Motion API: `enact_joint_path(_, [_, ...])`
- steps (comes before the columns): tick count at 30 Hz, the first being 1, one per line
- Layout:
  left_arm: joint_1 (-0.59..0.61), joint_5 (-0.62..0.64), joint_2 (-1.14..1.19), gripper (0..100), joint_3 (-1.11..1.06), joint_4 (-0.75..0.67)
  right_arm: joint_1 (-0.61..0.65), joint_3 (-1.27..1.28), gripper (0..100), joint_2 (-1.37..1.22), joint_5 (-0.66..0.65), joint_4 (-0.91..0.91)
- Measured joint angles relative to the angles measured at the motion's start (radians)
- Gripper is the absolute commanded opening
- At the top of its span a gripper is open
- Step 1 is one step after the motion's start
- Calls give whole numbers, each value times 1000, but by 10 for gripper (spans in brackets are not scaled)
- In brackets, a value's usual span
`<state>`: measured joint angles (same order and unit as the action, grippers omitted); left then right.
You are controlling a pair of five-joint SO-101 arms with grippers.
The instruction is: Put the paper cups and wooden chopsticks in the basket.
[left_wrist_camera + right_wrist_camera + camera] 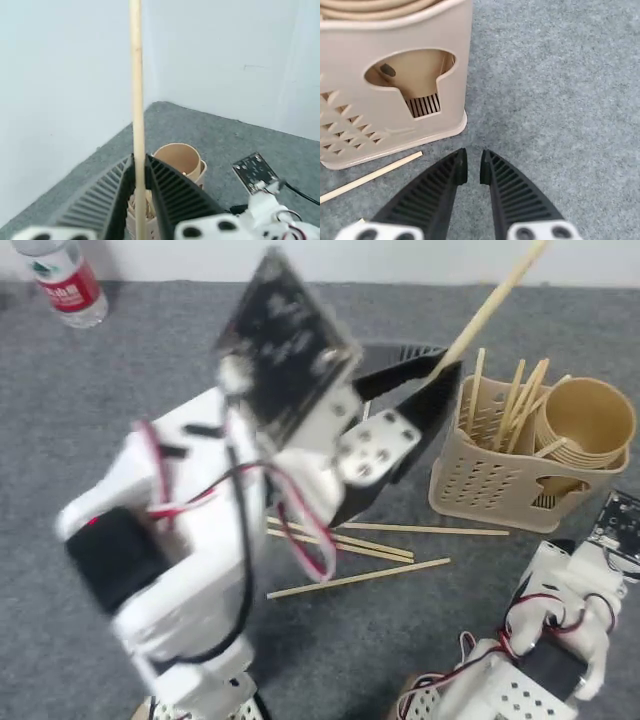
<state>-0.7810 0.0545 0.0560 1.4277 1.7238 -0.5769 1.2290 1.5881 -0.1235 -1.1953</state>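
Note:
My left gripper (432, 368) is shut on a wooden chopstick (490, 305), held slanted high up near the beige basket (480, 485). In the left wrist view the chopstick (136, 100) rises straight up from the left gripper (139, 167). In the basket stand stacked paper cups (588, 418) and several chopsticks (515, 400). Four more chopsticks (345, 540) lie on the grey mat in front of the basket. My right gripper (473, 167) hovers low over the mat by the basket's side (395, 125), fingers together with nothing between them. A loose chopstick (370, 176) lies beside it.
A water bottle (65, 280) lies at the far left corner of the mat. A white wall runs along the back edge. The right arm's body (555, 640) sits at the front right, close to the basket.

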Motion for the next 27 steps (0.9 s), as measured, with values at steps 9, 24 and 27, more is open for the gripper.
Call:
enact_joint_path(9, [52,12,-512,11,-651,0,0,0,58,0,0,0])
enact_joint_path(24, [302,215,-1160,11,-2062,-1158,0,64,58,-12,0,44])
enact_joint_path(27, [258,160,-1120,12,-2137,-1289,0,66,58,-11,0,49])
